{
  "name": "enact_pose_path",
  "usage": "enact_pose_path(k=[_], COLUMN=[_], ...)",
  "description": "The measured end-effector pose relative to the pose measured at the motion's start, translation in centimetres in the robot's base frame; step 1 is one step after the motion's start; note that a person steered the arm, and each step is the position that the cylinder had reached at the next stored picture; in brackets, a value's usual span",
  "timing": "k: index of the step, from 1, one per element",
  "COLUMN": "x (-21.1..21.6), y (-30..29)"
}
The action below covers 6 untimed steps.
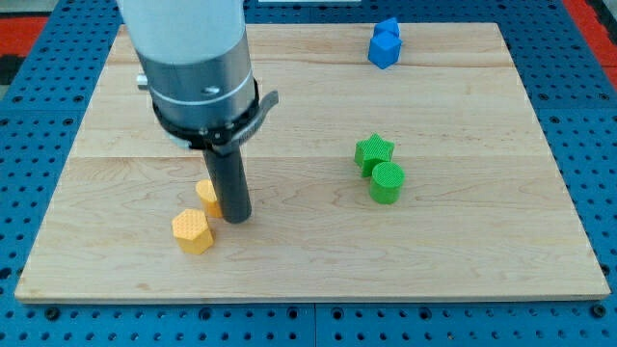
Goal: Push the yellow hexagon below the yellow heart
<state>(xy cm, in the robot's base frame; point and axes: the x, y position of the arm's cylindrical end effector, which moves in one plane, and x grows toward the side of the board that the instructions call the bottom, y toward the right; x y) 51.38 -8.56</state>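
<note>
The yellow hexagon (193, 231) is seen lying flat on the wooden worktop (463, 251), near the view's bottom left. The yellow heart (206, 194) sits just above it and slightly to the right, largely hidden behind the rod, so its shape is probably a heart but cannot be confirmed from this view. My tip (237, 218) rests on the worktop just to the right of both yellow blocks, close beside the heart and a little apart from the hexagon; whether the heart is touched cannot be told. No gripper is fitted, so no opening or closing state applies; only a straight rod is carried.

The hexagon is judged to be a small, light, rigid block with a smooth underside, so it is expected to slide easily on the wood and to rotate if it is struck off-centre. Nothing can be grasped; contact is best made squarely on a flat side face, in line with its centre. A small nudge from the view's left appears sufficient, since the hexagon already lies almost beneath the heart.

Well apart on the view's right are a green star (374, 151), a green cylinder (388, 182) and a blue block (384, 43).
</note>
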Motion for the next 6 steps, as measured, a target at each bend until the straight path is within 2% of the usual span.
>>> enact_pose_path(k=[2,3,4,5,6], x=[-3.2,-2.7,-0.5,2.8,3.4], y=[-5.0,-3.7,2.7,2.7,1.7])
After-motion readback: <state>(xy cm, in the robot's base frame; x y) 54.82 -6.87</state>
